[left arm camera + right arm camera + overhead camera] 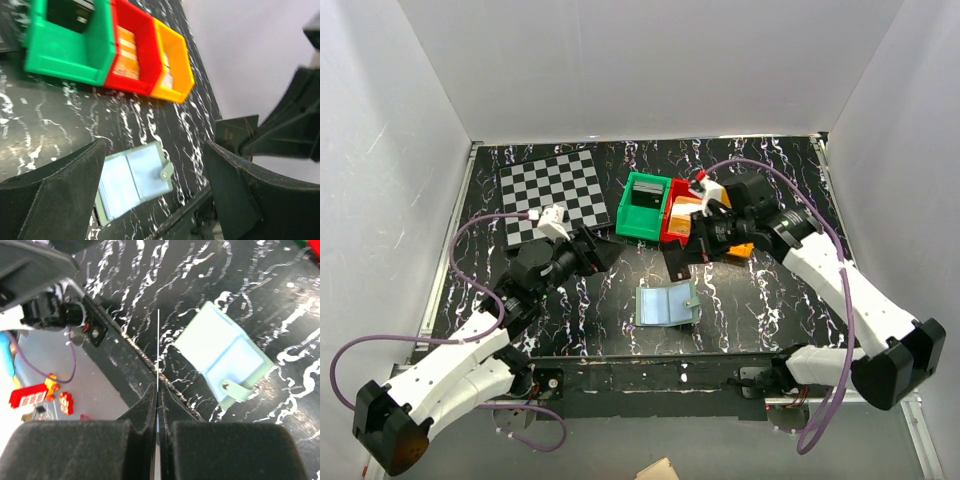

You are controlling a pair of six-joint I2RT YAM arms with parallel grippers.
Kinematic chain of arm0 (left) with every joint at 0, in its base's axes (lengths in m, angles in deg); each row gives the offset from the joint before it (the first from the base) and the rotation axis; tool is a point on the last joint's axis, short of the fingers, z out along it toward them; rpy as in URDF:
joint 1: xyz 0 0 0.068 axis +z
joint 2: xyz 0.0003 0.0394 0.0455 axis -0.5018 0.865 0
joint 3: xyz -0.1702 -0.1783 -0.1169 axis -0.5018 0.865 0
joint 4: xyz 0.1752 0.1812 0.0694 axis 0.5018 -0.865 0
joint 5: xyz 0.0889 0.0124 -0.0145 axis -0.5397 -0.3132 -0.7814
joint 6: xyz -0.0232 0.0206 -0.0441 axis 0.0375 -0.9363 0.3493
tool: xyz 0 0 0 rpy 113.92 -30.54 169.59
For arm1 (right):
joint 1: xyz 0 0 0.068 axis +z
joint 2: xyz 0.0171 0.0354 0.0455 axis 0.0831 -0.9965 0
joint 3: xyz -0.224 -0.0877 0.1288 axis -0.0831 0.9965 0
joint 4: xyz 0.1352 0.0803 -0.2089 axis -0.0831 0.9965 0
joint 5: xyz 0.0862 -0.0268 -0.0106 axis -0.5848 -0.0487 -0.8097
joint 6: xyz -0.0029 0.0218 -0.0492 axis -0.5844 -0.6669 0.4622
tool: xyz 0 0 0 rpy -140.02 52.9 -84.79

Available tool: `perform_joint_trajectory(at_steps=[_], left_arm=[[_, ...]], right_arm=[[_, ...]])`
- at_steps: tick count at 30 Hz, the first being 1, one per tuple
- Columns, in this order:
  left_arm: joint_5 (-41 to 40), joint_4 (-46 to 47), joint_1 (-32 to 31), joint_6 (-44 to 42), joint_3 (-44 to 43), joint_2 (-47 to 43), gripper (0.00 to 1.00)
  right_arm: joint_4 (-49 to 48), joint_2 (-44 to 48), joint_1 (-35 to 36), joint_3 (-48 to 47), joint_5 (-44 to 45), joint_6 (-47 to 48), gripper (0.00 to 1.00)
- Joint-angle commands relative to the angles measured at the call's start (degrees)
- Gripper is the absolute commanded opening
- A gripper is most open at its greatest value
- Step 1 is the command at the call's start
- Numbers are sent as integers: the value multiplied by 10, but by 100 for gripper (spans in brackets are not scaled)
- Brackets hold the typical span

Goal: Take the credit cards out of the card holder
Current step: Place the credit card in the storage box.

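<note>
Lying open near the front edge of a black, white-veined desk (570, 320) between white walls (650, 60) is the card holder (666, 305). Left end effector (602, 254) gapes wide, empty; right end effector (158, 395) pinches a credit card (158, 340) edge-on.

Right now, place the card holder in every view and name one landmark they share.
Top external: card holder, lying open, lower centre.
Left wrist: card holder bottom, left of centre.
Right wrist: card holder right of centre.
Shared landmark: the white-veined black tabletop beneath it.
</note>
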Motion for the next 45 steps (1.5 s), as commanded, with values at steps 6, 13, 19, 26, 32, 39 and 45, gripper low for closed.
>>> perform_joint_trajectory(at_steps=[6, 13, 19, 26, 32, 39, 45], left_arm=[[343, 128, 38, -82, -22, 32, 75], [442, 209, 39, -64, -14, 42, 72], [509, 222, 39, -65, -18, 71, 67], [522, 185, 39, -83, -27, 100, 62], [531, 186, 39, -82, -25, 107, 57], [550, 218, 38, -61, -17, 122, 45], [562, 226, 37, -58, -14, 122, 24]], right_arm=[[145, -84, 104, -138, -56, 126, 1], [150, -101, 127, -141, -71, 130, 1], [148, -108, 134, -146, -98, 135, 1], [152, -115, 138, -163, -110, 139, 1], [156, -120, 141, -174, -111, 142, 1], [158, -129, 145, -181, -110, 142, 1], [158, -132, 148, -184, -107, 142, 1]])
